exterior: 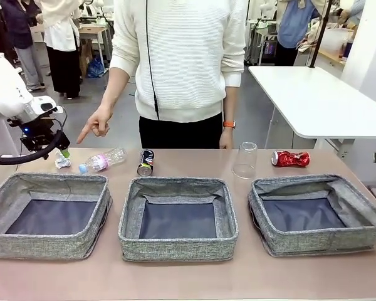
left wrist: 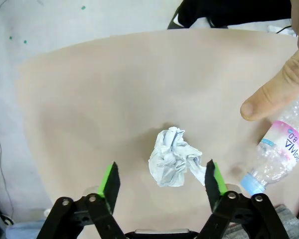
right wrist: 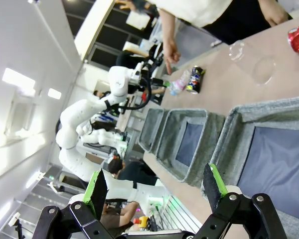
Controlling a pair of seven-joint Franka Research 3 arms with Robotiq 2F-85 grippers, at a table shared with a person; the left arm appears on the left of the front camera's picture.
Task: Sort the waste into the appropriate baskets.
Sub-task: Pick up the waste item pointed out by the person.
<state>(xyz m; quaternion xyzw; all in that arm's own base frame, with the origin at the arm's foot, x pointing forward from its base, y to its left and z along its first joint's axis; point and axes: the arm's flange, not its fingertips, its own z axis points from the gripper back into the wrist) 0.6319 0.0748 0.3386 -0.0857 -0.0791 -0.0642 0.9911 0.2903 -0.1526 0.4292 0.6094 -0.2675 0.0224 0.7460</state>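
A crumpled white paper ball (left wrist: 173,157) lies on the table between the green pads of my left gripper (left wrist: 162,172), whose jaws stand wide open on either side of it without touching. From the front, that gripper (exterior: 64,152) hangs over the paper ball (exterior: 62,162) at the far left. Along the far edge lie a clear bottle with a pink label (exterior: 102,160), a dark printed can (exterior: 146,162), an upturned clear cup (exterior: 245,160) and a crushed red can (exterior: 291,158). Three grey baskets (exterior: 175,185) sit in a row. My right gripper (right wrist: 158,184) is open and holds nothing, off to the right beyond the right basket (right wrist: 269,112).
A person stands at the far side. One hand (exterior: 97,125) points down toward the bottle and paper ball, and its fingertip (left wrist: 274,92) is close to my left gripper. The left basket's rim (exterior: 50,182) lies just in front of the paper ball.
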